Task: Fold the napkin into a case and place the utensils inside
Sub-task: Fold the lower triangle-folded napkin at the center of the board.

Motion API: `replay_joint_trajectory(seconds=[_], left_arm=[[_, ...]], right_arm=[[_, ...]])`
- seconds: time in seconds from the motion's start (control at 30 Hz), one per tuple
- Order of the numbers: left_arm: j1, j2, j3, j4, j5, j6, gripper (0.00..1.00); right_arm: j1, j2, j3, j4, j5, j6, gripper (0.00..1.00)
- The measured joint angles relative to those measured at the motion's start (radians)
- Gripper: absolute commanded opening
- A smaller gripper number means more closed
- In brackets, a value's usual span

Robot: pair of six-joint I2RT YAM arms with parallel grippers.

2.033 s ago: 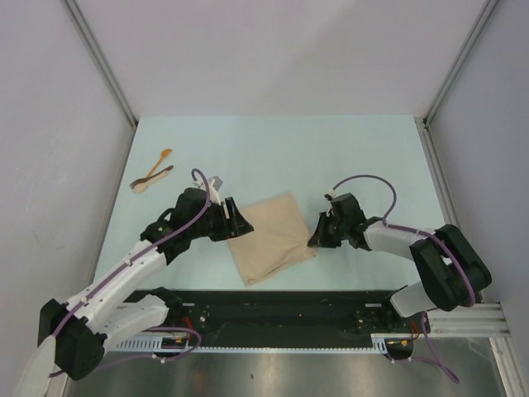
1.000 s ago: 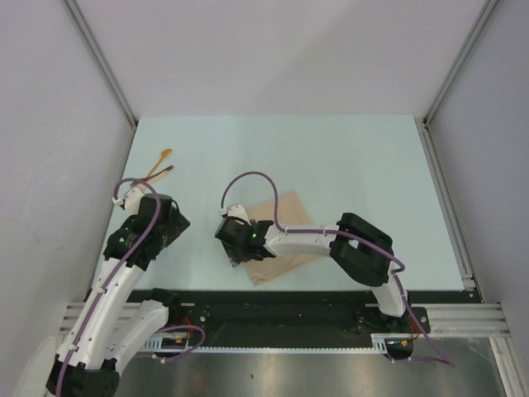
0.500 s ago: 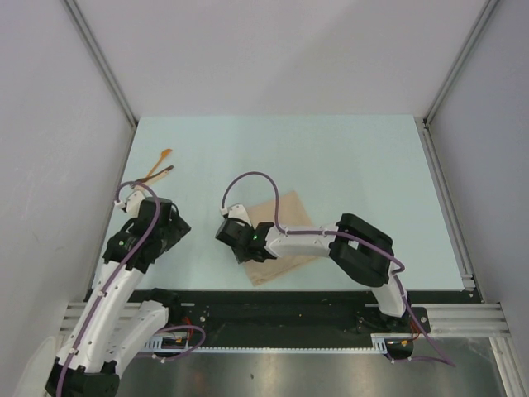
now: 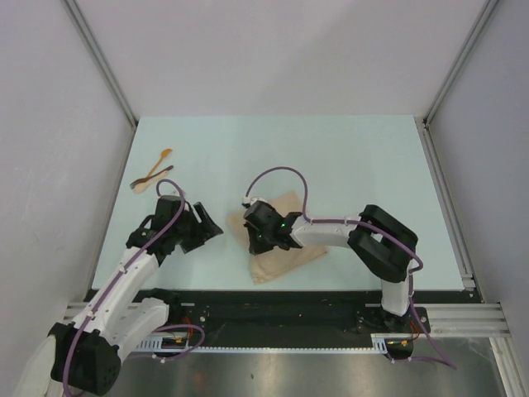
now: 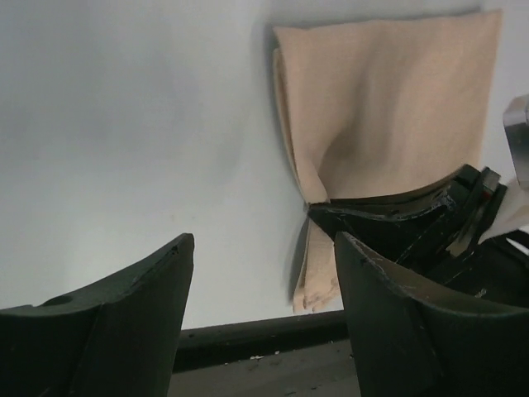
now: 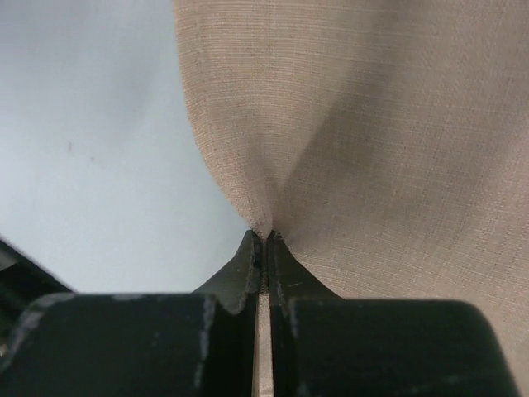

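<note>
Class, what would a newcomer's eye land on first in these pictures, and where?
The beige napkin lies mid-table near the front, its left edge pinched by the right gripper, fingers shut on the cloth. The left gripper hovers open beside it, and the three utensils lie together at the far left.

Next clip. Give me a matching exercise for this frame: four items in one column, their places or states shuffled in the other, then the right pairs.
Column one
1. napkin
2. utensils
3. left gripper
4. right gripper

Column two
A. open, holding nothing
B. shut on the napkin
C. lying at the far left of the table
D. pinched at one edge, puckered there

Pairs: 1-D; 2-C; 3-A; 4-B
</note>
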Motion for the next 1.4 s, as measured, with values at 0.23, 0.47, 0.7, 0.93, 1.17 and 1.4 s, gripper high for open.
replay_joint_trajectory(seconds=[0.23, 0.47, 0.7, 0.93, 1.17, 1.4], left_arm=[[0.000, -0.010, -0.087, 0.214, 0.145, -0.046, 0.56], [-0.020, 0.032, -0.103, 0.327, 0.163, -0.088, 0.41], [-0.126, 0.145, -0.102, 0.370, 0.109, -0.114, 0.32], [-0.158, 0.255, -0.082, 0.404, 0.040, -0.124, 0.26], [-0.168, 0.391, -0.009, 0.436, 0.011, -0.121, 0.22], [-0.179, 0.530, 0.115, 0.447, -0.022, -0.104, 0.20]], right_arm=[[-0.200, -0.111, -0.248, 0.251, -0.371, 0.093, 0.00], [-0.351, -0.116, -0.411, 0.513, -0.669, 0.202, 0.00], [-0.447, -0.116, -0.473, 0.649, -0.825, 0.248, 0.00], [-0.536, -0.116, -0.499, 0.700, -0.911, 0.257, 0.00], [-0.572, -0.106, -0.501, 0.684, -0.941, 0.215, 0.00], [-0.581, -0.105, -0.501, 0.644, -0.945, 0.168, 0.00]])
